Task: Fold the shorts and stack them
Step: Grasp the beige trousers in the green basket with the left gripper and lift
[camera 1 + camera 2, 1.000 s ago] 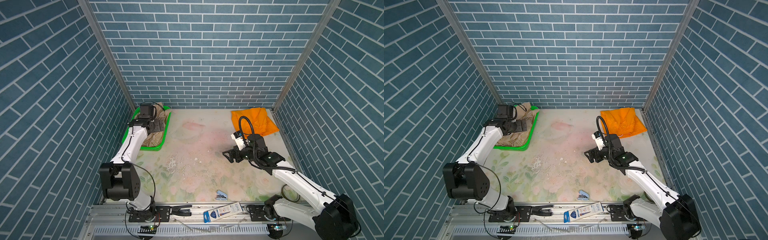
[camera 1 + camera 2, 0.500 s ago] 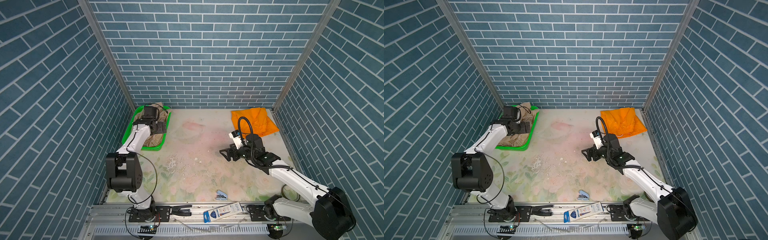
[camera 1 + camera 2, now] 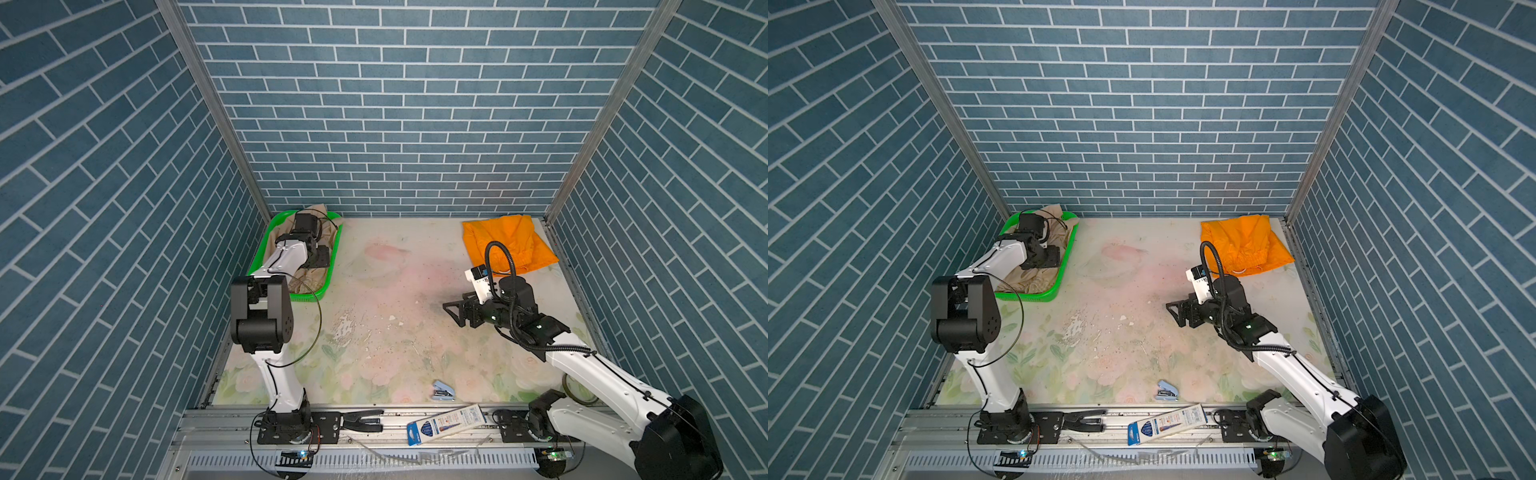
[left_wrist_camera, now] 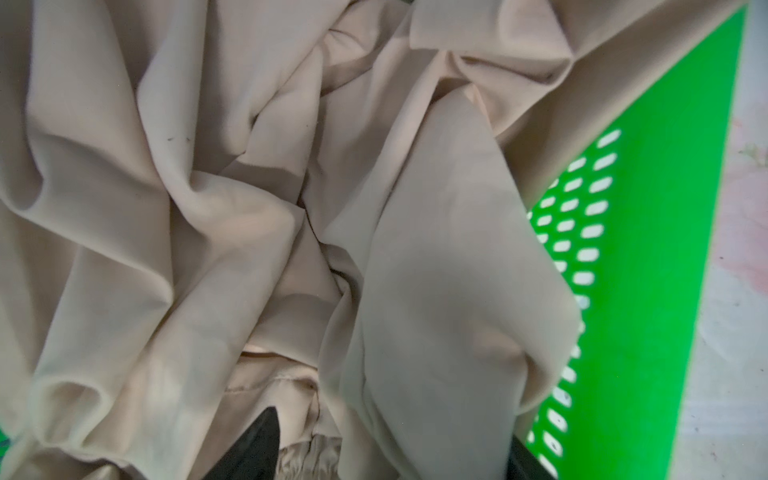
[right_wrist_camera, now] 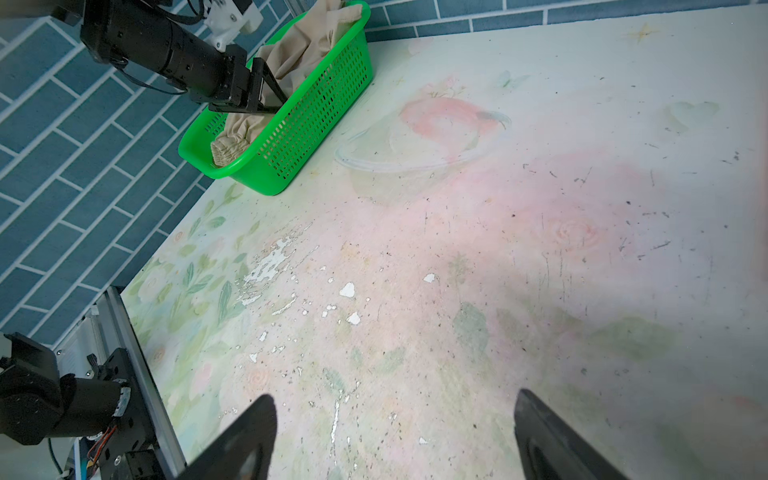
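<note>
Left arm is stretching out from its base at the bottom edge up toward the upper left of the table (image 3: 395, 291), forearm angling down into the green basket (image 3: 328, 286) that is sitting against the left wall. The left gripper (image 3: 322, 259) is sinking into the beige shorts (image 4: 249, 187), which are lying crumpled inside that basket. In the left wrist view its black fingers (image 4: 262, 440) are poking up from the bottom edge, standing apart, with a thick fold of beige cloth lying between them and the perforated green wall on the right of the frame. In the right wrist view the gathered waistband (image 5: 228, 151) is bulging at the basket's near end, upper left of that frame. Over to the right arm: it is bending low across the right half of both top views, wrist turning toward the middle, and the right gripper (image 3: 452, 316) is hovering above the bare floral tabletop, fingers (image 5: 249, 440) spread wide and holding nothing. Behind it, the orange shorts (image 3: 509, 243) are lying flat in the table's upper right corner, well apart from the basket.
</note>
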